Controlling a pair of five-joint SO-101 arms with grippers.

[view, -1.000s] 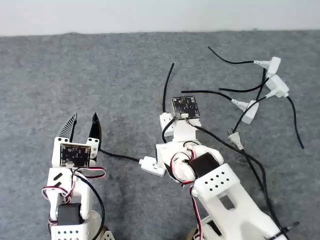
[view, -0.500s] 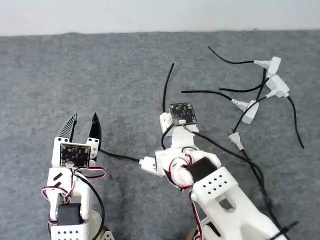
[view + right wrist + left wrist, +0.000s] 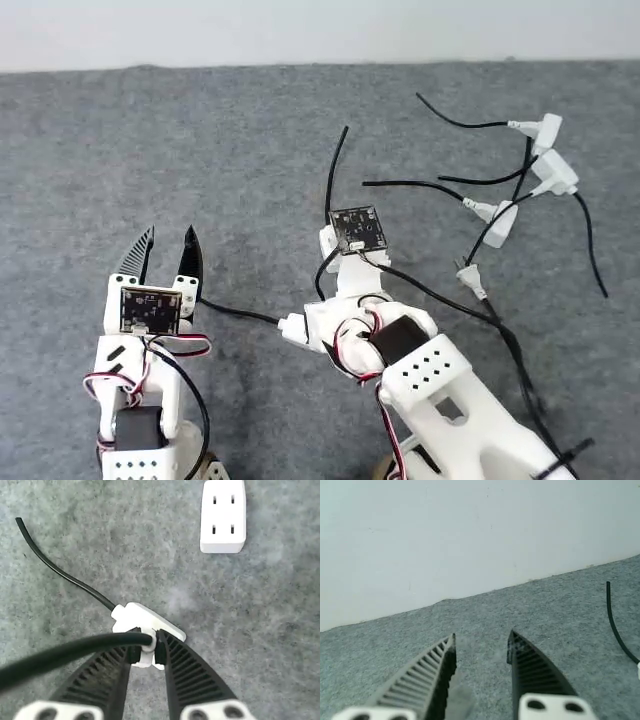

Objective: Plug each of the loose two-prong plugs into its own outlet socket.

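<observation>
My right gripper (image 3: pixel 146 639) is shut on a white plug (image 3: pixel 145 655) whose thick black cable (image 3: pixel 60 655) runs back past the fingers. The plug's front meets a small white socket piece (image 3: pixel 142 621) lying on the grey carpet; I cannot tell how deep it sits. That piece (image 3: pixel 329 242) shows beside the right wrist in the high view. A white outlet block (image 3: pixel 223 515) with two pairs of slots lies apart from it. My left gripper (image 3: pixel 165 248) (image 3: pixel 480 645) hovers open, holding nothing. A loose two-prong plug (image 3: pixel 470 272) lies at the right.
Several white socket pieces (image 3: pixel 548 128) with black cables (image 3: pixel 590 240) are tangled at the far right. The white socket piece lies by the right gripper, its cable running toward the left arm. A pale wall (image 3: pixel 470 530) borders the carpet at the back.
The right wrist has shifted slightly toward the left arm, with the plug still in its gripper. The left arm has not moved.
</observation>
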